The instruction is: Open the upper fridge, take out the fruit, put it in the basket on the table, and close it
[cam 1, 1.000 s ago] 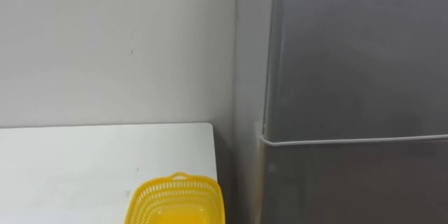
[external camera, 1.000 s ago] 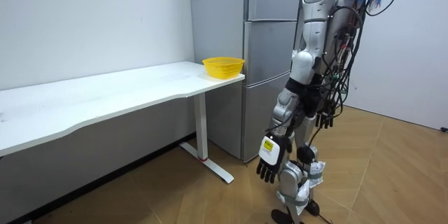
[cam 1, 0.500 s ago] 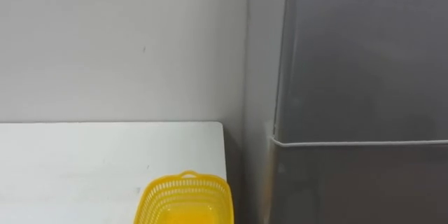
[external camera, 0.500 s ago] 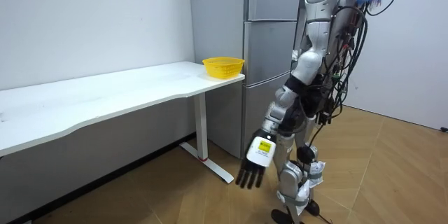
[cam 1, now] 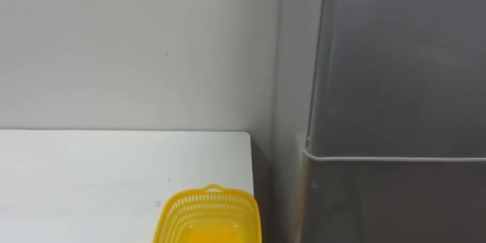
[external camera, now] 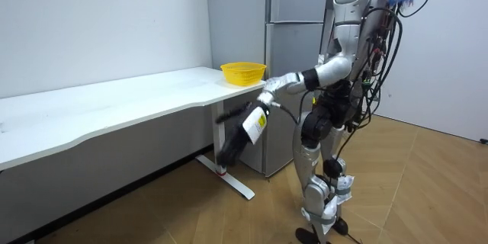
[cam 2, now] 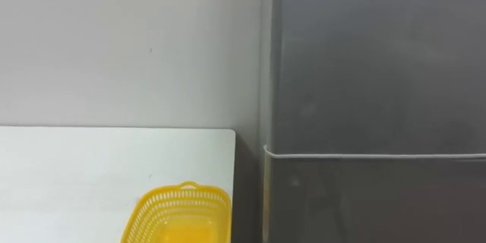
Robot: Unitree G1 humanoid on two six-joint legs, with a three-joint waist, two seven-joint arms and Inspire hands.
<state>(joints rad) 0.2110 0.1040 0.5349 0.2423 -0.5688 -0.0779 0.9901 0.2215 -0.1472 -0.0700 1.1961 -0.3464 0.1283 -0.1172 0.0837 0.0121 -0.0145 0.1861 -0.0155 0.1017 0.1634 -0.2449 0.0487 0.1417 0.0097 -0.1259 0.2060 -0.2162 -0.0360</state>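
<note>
the left hand (external camera: pixel 245 128) has swung up from the hip toward the fridge (external camera: pixel 290 69); it is open, not clenched. the upper door (cam 1: pixel 402 53) is closed, nothing retrieved yet.

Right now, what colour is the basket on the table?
Yellow; the basket shows whole in the room view.

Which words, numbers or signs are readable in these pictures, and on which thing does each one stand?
No text can be read here.
Tag on the back of the left hand: dark print, too blurred to read.
Fridge, yellow basket, white table: no text on them.
</note>
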